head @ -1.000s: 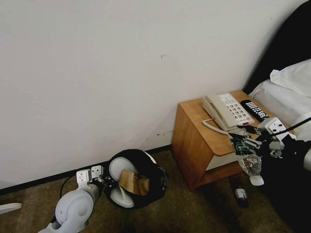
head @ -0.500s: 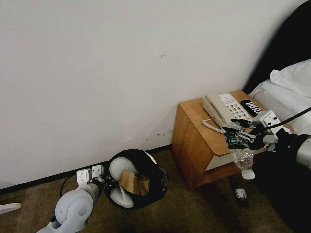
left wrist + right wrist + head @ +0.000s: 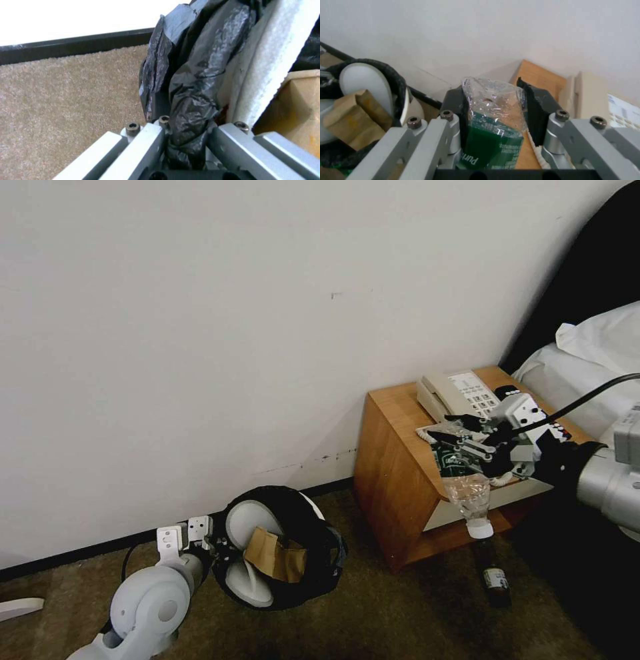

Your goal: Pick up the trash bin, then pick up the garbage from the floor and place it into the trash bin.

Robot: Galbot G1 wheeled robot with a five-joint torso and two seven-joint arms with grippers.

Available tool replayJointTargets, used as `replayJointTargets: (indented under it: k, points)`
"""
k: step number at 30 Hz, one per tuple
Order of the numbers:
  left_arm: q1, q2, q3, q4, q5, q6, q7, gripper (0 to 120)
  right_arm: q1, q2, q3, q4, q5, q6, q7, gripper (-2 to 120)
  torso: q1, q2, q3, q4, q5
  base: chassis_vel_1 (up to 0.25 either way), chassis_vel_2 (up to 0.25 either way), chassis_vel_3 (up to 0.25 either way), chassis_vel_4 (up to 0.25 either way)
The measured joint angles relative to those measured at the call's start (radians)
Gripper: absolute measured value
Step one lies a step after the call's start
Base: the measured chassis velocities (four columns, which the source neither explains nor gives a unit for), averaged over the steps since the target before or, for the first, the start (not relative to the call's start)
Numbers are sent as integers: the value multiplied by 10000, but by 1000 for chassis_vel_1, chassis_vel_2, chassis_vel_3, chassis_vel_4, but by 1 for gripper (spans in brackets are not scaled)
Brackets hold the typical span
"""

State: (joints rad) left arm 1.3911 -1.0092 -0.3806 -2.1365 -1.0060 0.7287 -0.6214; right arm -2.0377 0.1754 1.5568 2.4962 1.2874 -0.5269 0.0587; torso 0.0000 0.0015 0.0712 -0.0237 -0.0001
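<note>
1. While your right gripper (image 3: pixel 467 447) hung at the right of the head view, in front of the wooden nightstand (image 3: pixel 400 460), its jaws were closed on a clear plastic bottle (image 3: pixel 467 487) with a green label, cap pointing down.
2. You had the left gripper (image 3: pixel 213 553) low at the lower left, beside the trash bin (image 3: pixel 320 573); the left wrist view showed its fingers (image 3: pixel 146 147) pinched on the bin's black bag (image 3: pixel 190 110) and rim, so that arm was holding the bin.
3. You could see the bin tilted, its mouth facing the camera, with a white slipper (image 3: pixel 250 527) and a brown cardboard piece (image 3: pixel 277 557) already inside.
4. To do this step well, I judge you needed to carry the bottle across to the lower middle of the frame, well apart from where it hung, and clear of the nightstand's front corner.
5. You should have brought the cap end over the open part of the mouth, beside the cardboard, before opening; a release short of the rim would likely drop it on the carpet (image 3: pixel 413 620).
6. You should have kept the bin hand steady, since the grip was partly on thin bag and could slip.
7. You had another small dark bottle (image 3: pixel 497 583) left on the floor at the lower right, below the nightstand.
</note>
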Motion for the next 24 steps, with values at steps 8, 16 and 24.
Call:
replayJointTargets:
  k: [8,16,24]
  points:
    - [-2,268,-50,-290,-52,71,-76,0,104,-697,-176,-310,94,315,-82,33,0,0,0,1,1,0,0,0,0]
    - [-44,576,-69,-565,-297,74,-246,0,94,-1109,-270,-443,114,818,-191,32,0,2,1,1,1,0,0,0,0]
    - [-50,1041,-80,-1007,-687,75,-418,0,128,-1788,-383,-757,66,1352,-255,32,0,2,1,2,1,0,0,0,0]
